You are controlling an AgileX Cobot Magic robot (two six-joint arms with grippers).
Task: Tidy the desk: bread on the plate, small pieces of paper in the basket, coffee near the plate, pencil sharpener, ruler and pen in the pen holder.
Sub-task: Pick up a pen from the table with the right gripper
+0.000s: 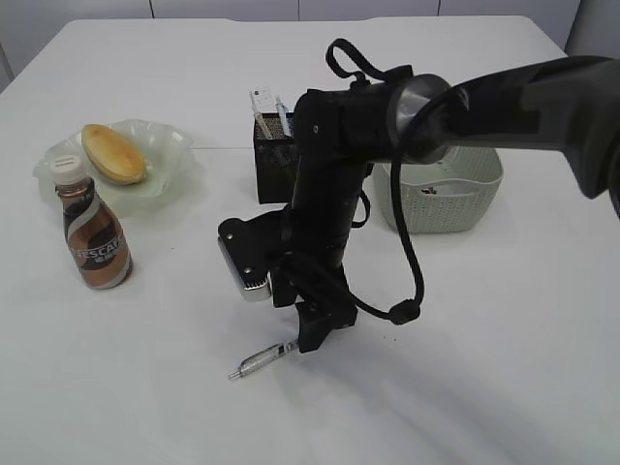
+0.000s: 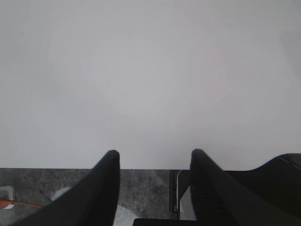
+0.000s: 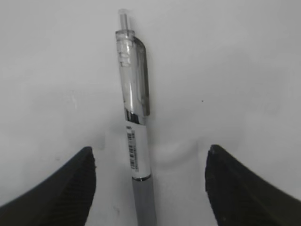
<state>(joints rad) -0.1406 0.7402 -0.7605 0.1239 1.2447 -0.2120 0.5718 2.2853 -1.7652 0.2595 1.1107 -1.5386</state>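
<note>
A clear-and-white pen lies on the white desk; in the exterior view the pen lies near the front. My right gripper stands open low over it, a finger on each side, neither touching; in the exterior view the right gripper points down. The bread lies on the green plate, the coffee upright just in front. The ruler sticks out of the black pen holder. My left gripper is open and empty. Pencil sharpener and paper pieces are out of view.
The perforated basket stands right of the pen holder, partly behind my right arm, which reaches in from the right. In the left wrist view the desk's near edge and grey floor show below the fingers.
</note>
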